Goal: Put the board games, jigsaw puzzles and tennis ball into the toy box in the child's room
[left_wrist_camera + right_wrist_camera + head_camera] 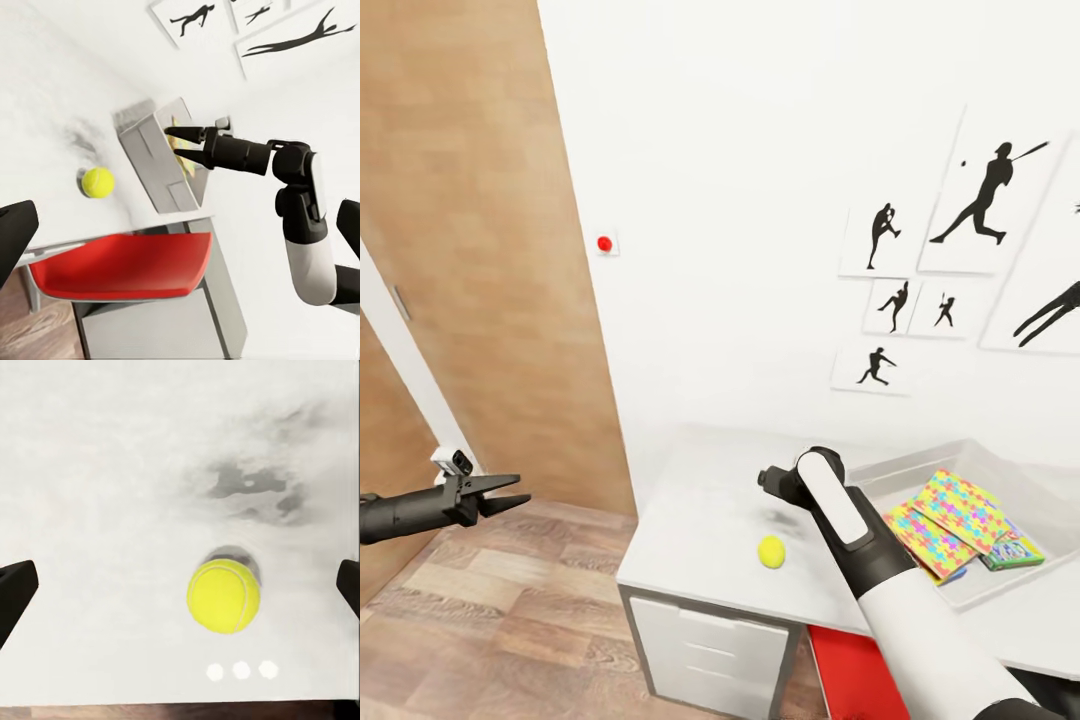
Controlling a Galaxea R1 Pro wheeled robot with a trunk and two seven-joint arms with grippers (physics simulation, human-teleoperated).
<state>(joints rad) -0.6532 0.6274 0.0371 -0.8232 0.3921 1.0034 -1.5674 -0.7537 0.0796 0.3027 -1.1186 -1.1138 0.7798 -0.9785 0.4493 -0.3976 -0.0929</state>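
Note:
The tennis ball [771,551] [97,181] [223,596] lies on the white table [690,540], left of the toy box [900,465] [150,161]. Two jigsaw puzzles [960,510] [925,542] lie inside the toy box beside a yellow-green board game [1012,551]. My right gripper [768,480] [178,142] [180,592] hovers open above the ball, looking straight down at it, with its fingertips [15,592] wide apart and nothing between them. My left gripper [518,492] hangs open over the floor, well left of the table, and holds nothing.
A red chair [850,670] [127,266] is tucked under the table next to the white drawers [705,640]. A wooden door [470,250] stands at the left. Baseball silhouette pictures [980,200] hang on the white wall. Wood-plank floor [510,620] lies below my left arm.

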